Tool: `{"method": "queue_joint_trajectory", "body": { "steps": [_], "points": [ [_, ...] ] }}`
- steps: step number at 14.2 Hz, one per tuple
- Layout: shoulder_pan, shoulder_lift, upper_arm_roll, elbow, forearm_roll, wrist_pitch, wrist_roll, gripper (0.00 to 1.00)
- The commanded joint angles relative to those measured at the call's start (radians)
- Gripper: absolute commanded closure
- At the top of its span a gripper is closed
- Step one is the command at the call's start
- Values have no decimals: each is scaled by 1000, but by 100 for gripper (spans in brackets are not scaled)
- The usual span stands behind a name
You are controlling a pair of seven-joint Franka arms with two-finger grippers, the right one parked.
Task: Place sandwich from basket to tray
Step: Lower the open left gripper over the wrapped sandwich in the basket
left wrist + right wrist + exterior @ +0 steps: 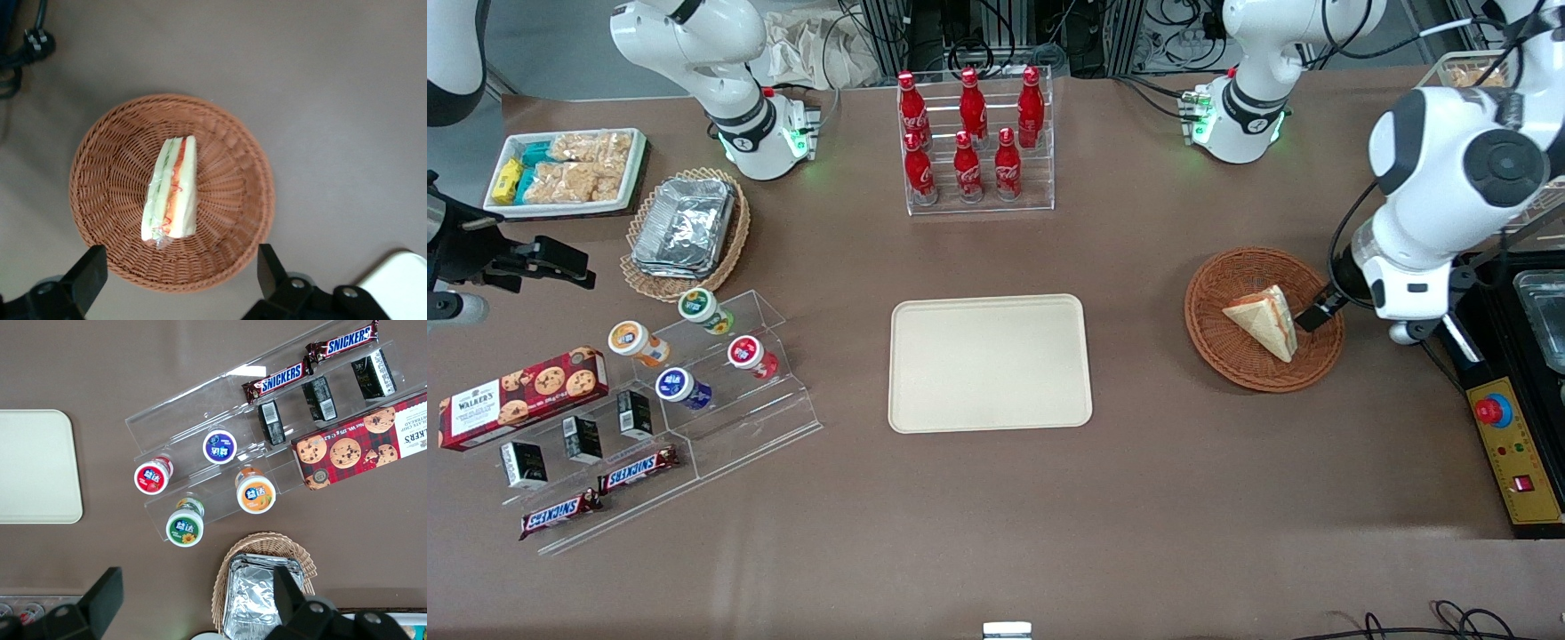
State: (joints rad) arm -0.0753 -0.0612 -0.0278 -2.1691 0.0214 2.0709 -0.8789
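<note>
The sandwich (1265,321) is a white-bread wedge lying in the reddish-brown woven basket (1218,340). In the left wrist view its red-orange and green filling edge faces up (171,189), near the middle of the basket (107,167). My left gripper (1323,309) hangs over the basket's rim on the working arm's side, above and beside the sandwich, touching nothing. In the left wrist view the gripper (179,275) is open and empty, with its two black fingers (90,272) spread wide over the basket's rim. The cream-beige tray (989,363) lies bare mid-table; one corner of the tray shows in the left wrist view (400,280).
A clear rack of red cola bottles (971,133) stands farther from the front camera than the tray. A control box with a red button (1507,444) lies at the working arm's end. Snack stands (676,391), a foil-packet basket (685,233) and a white snack tray (565,169) sit toward the parked arm's end.
</note>
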Motion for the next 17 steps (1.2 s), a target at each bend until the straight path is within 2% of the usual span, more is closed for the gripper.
{"method": "queue_joint_trajectory", "body": {
  "steps": [1,5,10,17],
  "points": [
    [6,-26,6,-100,12,84,-31,0],
    [19,3,6,-167,9,155,-86,0],
    [19,44,5,-323,9,374,-103,0],
    [49,127,8,-416,11,569,-100,1]
  ]
}}
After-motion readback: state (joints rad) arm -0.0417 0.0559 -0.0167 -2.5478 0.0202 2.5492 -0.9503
